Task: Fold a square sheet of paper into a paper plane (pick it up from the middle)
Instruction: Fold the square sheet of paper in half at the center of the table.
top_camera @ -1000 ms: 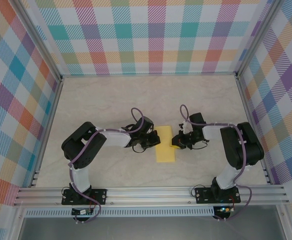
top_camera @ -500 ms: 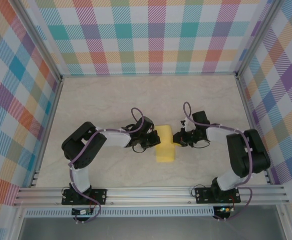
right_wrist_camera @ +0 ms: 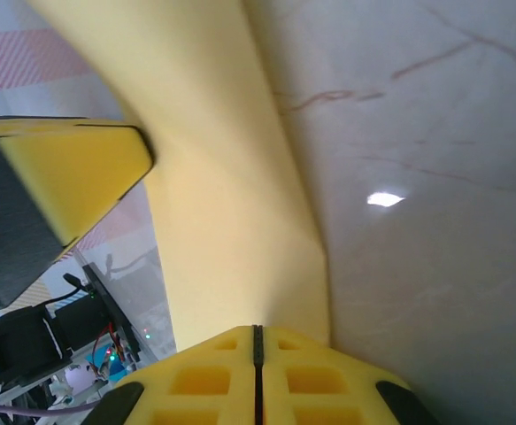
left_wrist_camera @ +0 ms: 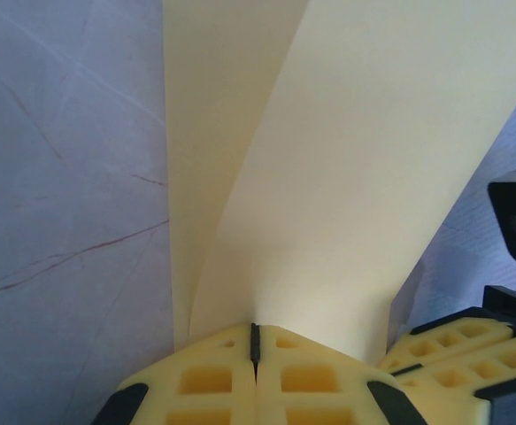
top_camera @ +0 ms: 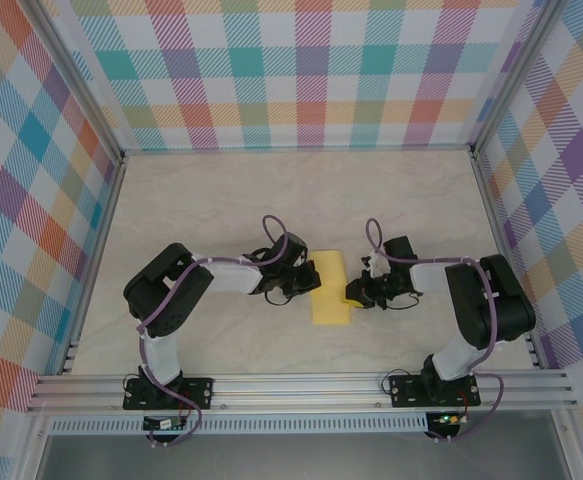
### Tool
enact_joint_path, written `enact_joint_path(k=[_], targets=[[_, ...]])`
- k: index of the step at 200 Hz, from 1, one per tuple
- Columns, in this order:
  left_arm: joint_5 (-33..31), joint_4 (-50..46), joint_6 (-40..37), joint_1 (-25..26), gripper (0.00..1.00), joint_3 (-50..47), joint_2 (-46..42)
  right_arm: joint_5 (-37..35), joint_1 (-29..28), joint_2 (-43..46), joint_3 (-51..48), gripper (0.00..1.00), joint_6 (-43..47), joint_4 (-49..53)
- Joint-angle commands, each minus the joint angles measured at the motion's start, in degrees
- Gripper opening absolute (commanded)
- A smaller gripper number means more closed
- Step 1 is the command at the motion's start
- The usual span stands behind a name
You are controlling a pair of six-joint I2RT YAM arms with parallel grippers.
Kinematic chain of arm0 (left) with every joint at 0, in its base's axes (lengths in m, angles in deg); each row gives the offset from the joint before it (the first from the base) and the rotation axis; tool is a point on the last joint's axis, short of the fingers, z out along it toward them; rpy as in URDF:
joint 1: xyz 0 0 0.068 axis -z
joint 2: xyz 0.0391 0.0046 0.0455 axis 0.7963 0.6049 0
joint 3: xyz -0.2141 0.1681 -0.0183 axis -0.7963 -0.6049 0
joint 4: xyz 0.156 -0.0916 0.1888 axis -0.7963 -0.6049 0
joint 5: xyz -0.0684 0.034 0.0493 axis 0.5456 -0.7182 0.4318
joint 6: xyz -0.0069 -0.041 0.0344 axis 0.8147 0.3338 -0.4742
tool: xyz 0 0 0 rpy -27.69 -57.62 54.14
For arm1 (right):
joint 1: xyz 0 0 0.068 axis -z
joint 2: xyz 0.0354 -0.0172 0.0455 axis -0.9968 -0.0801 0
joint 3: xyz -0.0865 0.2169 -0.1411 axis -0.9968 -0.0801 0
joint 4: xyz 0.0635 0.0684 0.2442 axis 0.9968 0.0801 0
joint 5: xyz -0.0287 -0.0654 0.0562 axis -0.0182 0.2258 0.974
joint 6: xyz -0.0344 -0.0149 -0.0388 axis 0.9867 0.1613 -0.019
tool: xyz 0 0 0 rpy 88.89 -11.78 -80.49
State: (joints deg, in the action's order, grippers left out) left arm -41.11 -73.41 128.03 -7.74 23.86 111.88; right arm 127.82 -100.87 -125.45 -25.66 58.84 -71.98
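Currently both jaws are pinched together on the folded square sheet of paper (top_camera: 330, 292): left gripper (top_camera: 306, 290) at its left edge, right gripper (top_camera: 352, 296) at its right edge.

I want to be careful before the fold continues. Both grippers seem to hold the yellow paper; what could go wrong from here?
1. The left gripper and the right gripper are both shut on opposite edges of the thin paper; pulling apart might tear it.
2. The paper bows up between them, so the crease might land crooked.
3. The two grippers sit close together and might collide.
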Motion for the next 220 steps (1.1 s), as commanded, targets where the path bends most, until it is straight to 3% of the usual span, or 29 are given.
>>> enact_joint_path(k=[1,25,57,94,175,220], targets=[[-2.1,-7.3,-1.4,1.1,0.00,-1.4,3.4,-5.0,-0.6,-0.6,-0.3,0.08,-2.2,0.7],[-2.3,-7.5,-1.4,1.1,0.00,-1.5,3.0,-7.2,-1.6,1.0,-1.1,0.09,-2.8,0.8],[-2.1,-7.7,-1.8,1.1,0.00,-1.3,3.2,-1.2,-2.4,6.5,-2.5,0.11,-2.9,-2.1],[-2.1,-7.6,-2.0,1.1,0.00,-1.4,3.4,0.0,-2.8,9.4,-3.1,0.12,-2.4,0.3],[-2.3,-8.8,-3.0,1.1,0.00,-0.5,3.5,-8.4,-4.9,4.9,-6.8,0.12,-6.6,-0.9],[-2.5,-9.2,-3.0,1.1,0.00,-0.4,3.4,-6.5,-6.0,10.8,-6.8,0.13,-6.4,-0.2]])
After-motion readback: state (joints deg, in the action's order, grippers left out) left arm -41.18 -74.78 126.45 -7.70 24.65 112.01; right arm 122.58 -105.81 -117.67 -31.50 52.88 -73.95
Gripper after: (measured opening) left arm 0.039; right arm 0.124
